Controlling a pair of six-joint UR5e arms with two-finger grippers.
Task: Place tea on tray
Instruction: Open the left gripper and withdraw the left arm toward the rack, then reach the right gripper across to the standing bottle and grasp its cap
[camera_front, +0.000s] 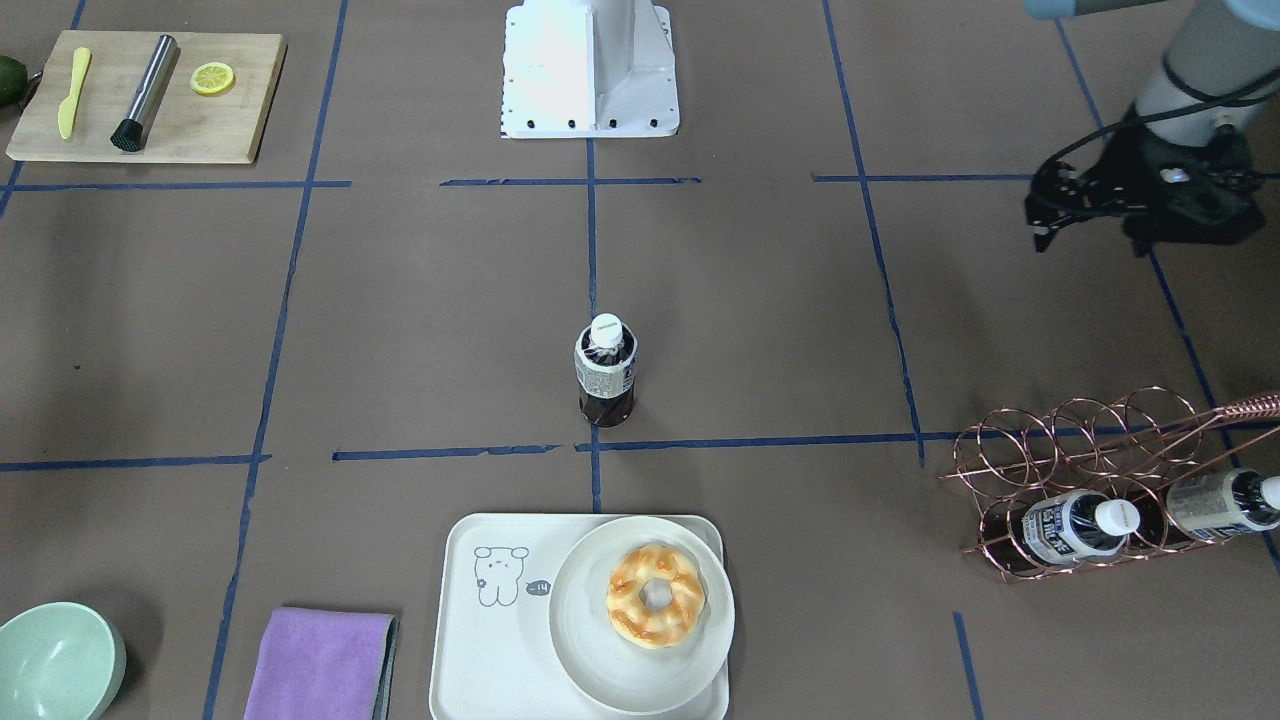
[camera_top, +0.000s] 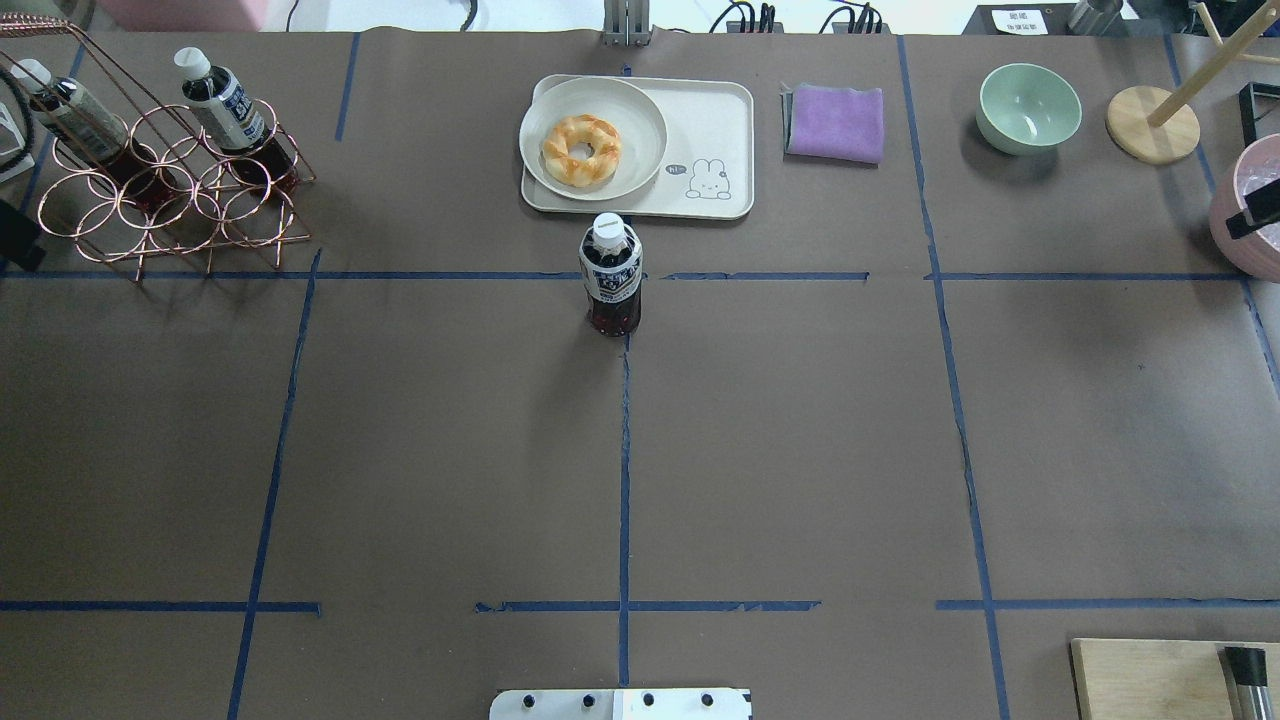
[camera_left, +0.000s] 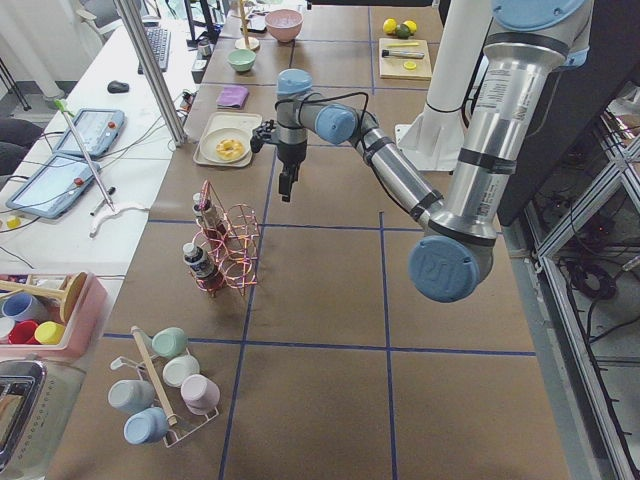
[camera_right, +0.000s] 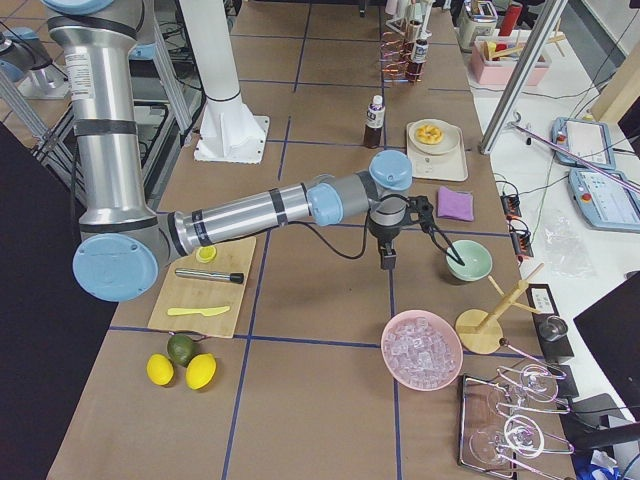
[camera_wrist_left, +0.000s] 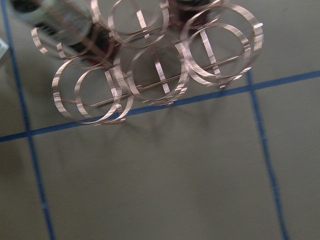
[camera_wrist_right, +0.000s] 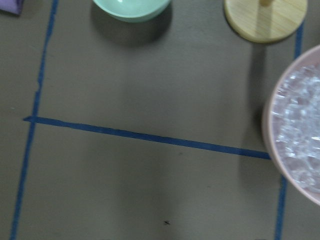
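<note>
A tea bottle (camera_front: 606, 370) with a white cap stands upright alone at the table's middle, a little short of the cream tray (camera_front: 480, 640); it also shows in the overhead view (camera_top: 611, 275), just before the tray (camera_top: 715, 120). My left gripper (camera_front: 1042, 222) hangs above the table near the copper rack, far from that bottle; it is open. My right gripper (camera_right: 385, 258) hangs over bare table near the green bowl and holds nothing that I can see; its jaws are open.
A round plate (camera_front: 590, 660) with a donut (camera_front: 655, 594) fills the tray's one half. A copper wire rack (camera_front: 1090, 470) holds two more tea bottles (camera_front: 1075, 525). Purple cloth (camera_front: 320, 665), green bowl (camera_front: 55, 660), wooden board (camera_front: 150, 95), pink ice bowl (camera_right: 420, 350).
</note>
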